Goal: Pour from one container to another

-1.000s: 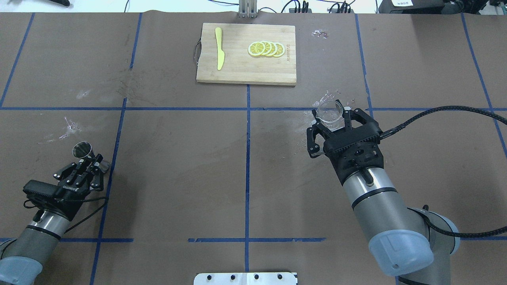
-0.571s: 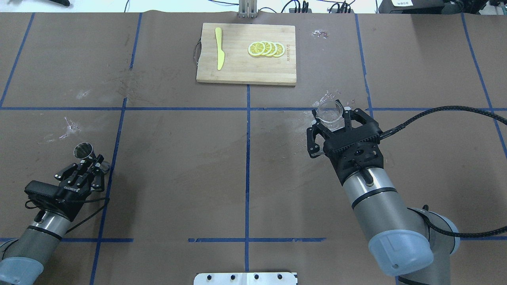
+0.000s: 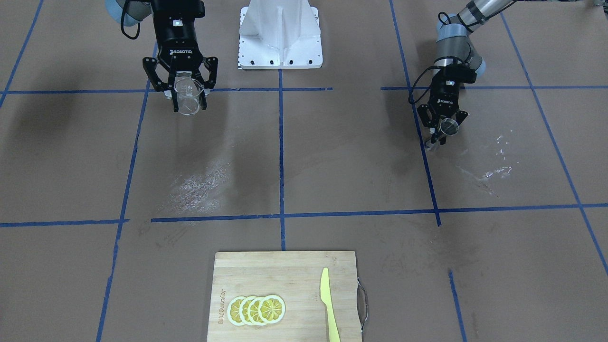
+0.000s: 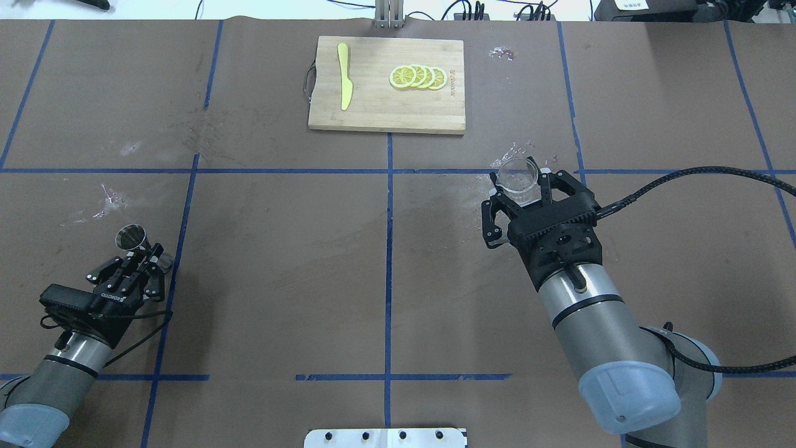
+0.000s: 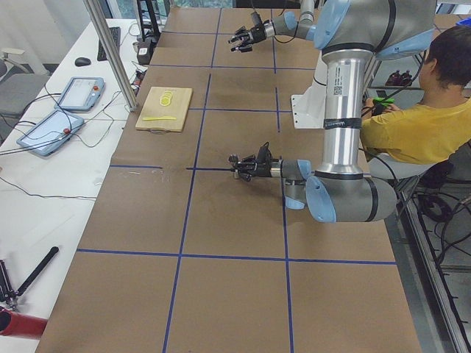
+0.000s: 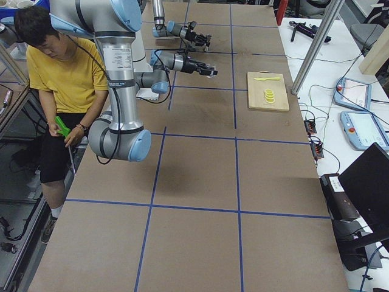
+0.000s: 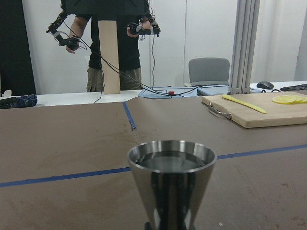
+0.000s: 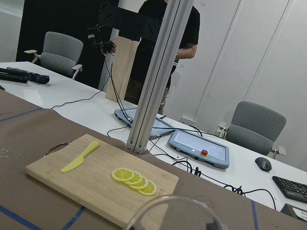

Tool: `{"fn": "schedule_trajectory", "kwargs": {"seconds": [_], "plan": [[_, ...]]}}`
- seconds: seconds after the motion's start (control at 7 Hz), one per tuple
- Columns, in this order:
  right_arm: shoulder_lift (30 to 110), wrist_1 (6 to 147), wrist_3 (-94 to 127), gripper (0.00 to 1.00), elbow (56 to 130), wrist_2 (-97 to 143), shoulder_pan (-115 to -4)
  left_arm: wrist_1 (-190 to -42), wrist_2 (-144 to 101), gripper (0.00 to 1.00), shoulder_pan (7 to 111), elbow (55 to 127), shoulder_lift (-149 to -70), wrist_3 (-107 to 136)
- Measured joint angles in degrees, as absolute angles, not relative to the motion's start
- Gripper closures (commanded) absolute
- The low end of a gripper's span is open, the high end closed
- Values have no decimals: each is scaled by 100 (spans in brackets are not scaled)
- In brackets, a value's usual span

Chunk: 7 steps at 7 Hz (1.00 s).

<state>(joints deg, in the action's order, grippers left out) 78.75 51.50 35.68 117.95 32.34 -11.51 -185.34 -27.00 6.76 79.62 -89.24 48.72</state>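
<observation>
My right gripper (image 4: pixel 519 191) is shut on the clear measuring cup (image 4: pixel 518 176), held above the table right of centre. From across the table the cup (image 3: pixel 186 97) sits between the fingers with its mouth tipped a little forward. Its rim (image 8: pixel 172 197) fills the bottom of the right wrist view. My left gripper (image 4: pixel 140 258) is shut on the waist of the metal jigger (image 4: pixel 130 236) at the near left. The jigger (image 3: pixel 448 126) stands upright just in front of the left wrist camera (image 7: pixel 171 182). The two containers are far apart.
A wooden cutting board (image 4: pixel 373 109) lies at the far middle with a yellow knife (image 4: pixel 344 84) and several lemon slices (image 4: pixel 418 76) on it. The robot's white base (image 3: pixel 280 38) is at the near edge. A person in yellow (image 5: pixel 419 125) sits beside the robot.
My left arm has stayed where it was with the jigger in it. The right arm and the cup have not moved.
</observation>
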Motion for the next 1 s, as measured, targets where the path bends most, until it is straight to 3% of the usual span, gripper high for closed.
{"fn": "schedule_trajectory", "kwargs": {"seconds": [0.14, 0.43, 0.57, 1.0], "plan": [[7875, 5150, 3568, 100, 11795, 3232, -1152, -18536, -2678, 38, 676, 7962, -8922, 4868], [7875, 5150, 3569, 100, 11795, 3232, -1149, -18544, -2605, 9, 671, 7970, -8921, 4861], [7875, 5150, 3570, 100, 11795, 3232, -1146, -18552, -2591, 1, 671, 7987, -8921, 4862], [7872, 5151, 3577, 100, 11795, 3226, -1143, -18631, -2443, 0, 688, 8136, -8918, 4867]]}}
